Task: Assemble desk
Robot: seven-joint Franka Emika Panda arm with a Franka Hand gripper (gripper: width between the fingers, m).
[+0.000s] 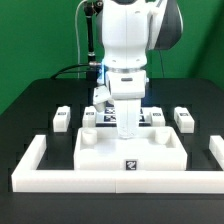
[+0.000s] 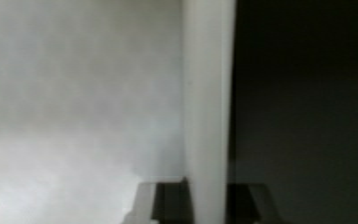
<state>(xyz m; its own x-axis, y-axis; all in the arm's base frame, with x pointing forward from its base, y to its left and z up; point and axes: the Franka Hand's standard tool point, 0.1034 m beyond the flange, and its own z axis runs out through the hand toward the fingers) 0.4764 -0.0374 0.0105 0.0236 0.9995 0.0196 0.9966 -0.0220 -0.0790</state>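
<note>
The white tabletop panel (image 1: 105, 152) lies against the front rail, with a tag on its front edge. My gripper (image 1: 126, 130) reaches straight down onto its far edge. In the wrist view the panel (image 2: 78, 100) fills one side. Its bright edge strip (image 2: 210, 100) runs between my two dark fingertips (image 2: 172, 205), which sit tight on either side of it. My gripper (image 2: 210, 205) looks shut on that edge. Short white legs stand at the exterior view's left (image 1: 62, 118) and right (image 1: 183, 118).
The long white U-shaped border rail (image 1: 110, 182) wraps the front, with raised ends at the exterior view's left (image 1: 30, 152) and right (image 1: 214, 150). The marker board (image 1: 152, 116) lies behind the arm, with another small leg (image 1: 88, 120) beside it. The table is black.
</note>
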